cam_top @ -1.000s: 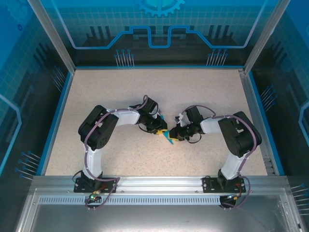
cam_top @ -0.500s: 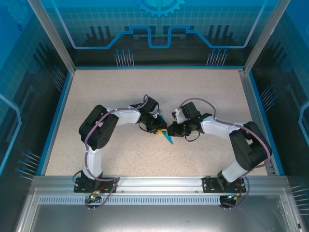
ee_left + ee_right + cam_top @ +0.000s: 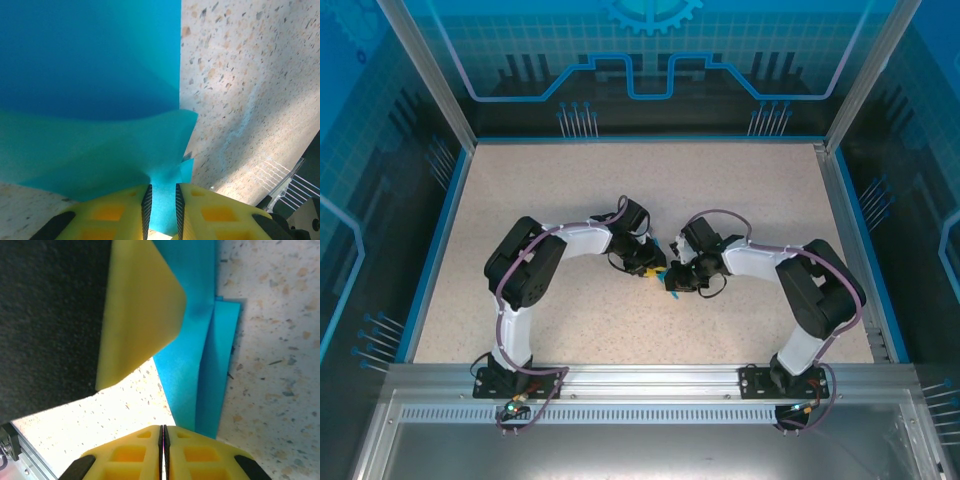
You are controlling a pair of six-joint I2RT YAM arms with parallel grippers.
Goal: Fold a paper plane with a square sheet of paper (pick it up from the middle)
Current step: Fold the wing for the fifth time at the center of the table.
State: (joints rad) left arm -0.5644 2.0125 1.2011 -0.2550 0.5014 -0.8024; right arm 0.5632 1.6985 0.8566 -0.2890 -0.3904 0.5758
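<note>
Stood nose to nose at the centre of the overhead frame, low over the speckled table (image 3: 570,180). Kept the left gripper (image 3: 163,192) part open at the paper (image 3: 90,75) — a teal layer in the slit between the yellow pads at the bottom edge of the left wrist frame, with the rest fanned across the upper left, creased and partly lifted. Pressed the right gripper (image 3: 163,429) fully together at the bottom of its own frame. Saw no paper in the seam, only a folded strip running past on the right side of the pads, so could not tell whether any edge was nipped. Judged the fold unfinished. Risked a tear or a skewed crease if tugged sideways against those parted left pads — thin sheet, no tight hold. Risked, too, a slip of the layers out of line if nudged, and a knock of pad on pad, crowded as closely as that
</note>
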